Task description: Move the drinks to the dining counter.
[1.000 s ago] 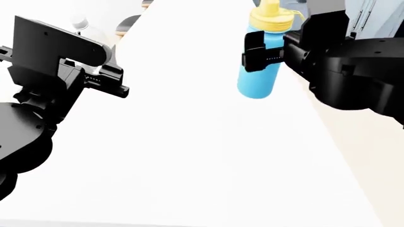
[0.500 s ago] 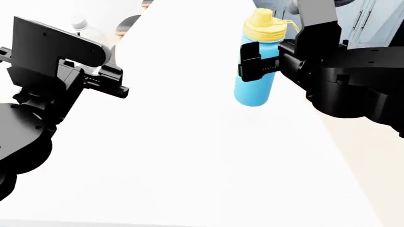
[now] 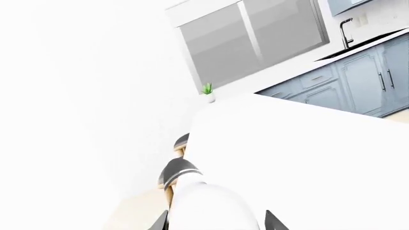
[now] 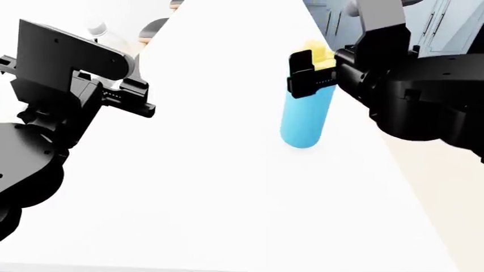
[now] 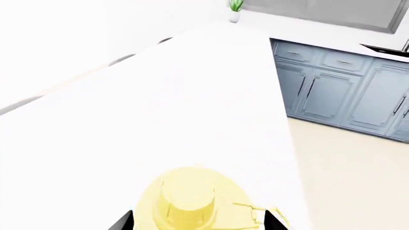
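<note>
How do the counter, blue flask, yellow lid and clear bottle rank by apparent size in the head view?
1. Dining counter.
2. Blue flask.
3 and 4. Yellow lid and clear bottle: both mostly hidden behind the arms, so unranked.

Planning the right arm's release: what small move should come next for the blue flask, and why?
Probably open the right gripper. The blue flask looks upright with its base down on the dining counter, though contact isn't certain.

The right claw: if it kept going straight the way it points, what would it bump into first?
The right claw points down at the blue flask standing below it, so it would probably meet the yellow lid first, then the white counter.
</note>
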Tool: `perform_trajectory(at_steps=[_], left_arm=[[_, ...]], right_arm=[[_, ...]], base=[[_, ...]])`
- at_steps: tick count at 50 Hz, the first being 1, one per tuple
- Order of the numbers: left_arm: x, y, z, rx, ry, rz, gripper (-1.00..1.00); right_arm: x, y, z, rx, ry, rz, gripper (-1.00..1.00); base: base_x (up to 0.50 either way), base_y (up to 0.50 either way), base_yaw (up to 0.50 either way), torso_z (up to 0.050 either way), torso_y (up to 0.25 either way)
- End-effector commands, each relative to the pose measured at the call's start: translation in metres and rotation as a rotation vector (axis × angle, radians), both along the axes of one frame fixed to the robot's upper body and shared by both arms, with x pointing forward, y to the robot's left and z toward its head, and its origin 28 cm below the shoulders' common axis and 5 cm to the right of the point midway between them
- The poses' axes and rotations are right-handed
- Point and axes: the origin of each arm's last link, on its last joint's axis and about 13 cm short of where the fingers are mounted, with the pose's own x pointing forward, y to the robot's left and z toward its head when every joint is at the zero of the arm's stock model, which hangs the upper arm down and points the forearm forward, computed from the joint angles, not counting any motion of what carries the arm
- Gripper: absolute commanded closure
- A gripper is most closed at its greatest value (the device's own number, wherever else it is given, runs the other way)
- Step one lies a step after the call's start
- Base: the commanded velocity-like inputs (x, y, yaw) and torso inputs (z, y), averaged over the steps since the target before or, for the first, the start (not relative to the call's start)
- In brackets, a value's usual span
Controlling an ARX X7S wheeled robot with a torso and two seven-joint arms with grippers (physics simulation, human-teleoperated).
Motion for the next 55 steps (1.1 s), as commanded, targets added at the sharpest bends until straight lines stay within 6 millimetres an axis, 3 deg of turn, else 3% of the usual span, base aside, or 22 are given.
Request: perform_trajectory(at_steps=[1, 24, 42, 55], left_arm=[[-0.001, 0.002, 0.004, -0.006, -0.028, 0.021, 1.00], [-0.001, 0.002, 0.004, -0.008, -0.029, 0.019, 1.00], [0.004, -0.004, 0.000, -0.009, -0.017, -0.006, 1.00], [0.009, -0.011, -0.016, -0.045, 0.052, -0.061, 1.00]], right_arm=[[0.000, -0.001, 0.004, -0.010, -0.019, -0.014, -1.00], [-0.007, -0.001, 0.014, -0.020, -0.042, -0.011, -1.00], [-0.032, -0.003, 0.038, -0.027, -0.112, -0.008, -1.00], [-0.051, -0.008, 0.044, -0.017, -0.162, -0.035, -1.00]], base=[[0.00, 0.00, 0.00, 0.000, 0.000], [0.00, 0.00, 0.00, 0.000, 0.000], [0.00, 0.00, 0.00, 0.001, 0.001], [0.00, 0.00, 0.00, 0.000, 0.001]])
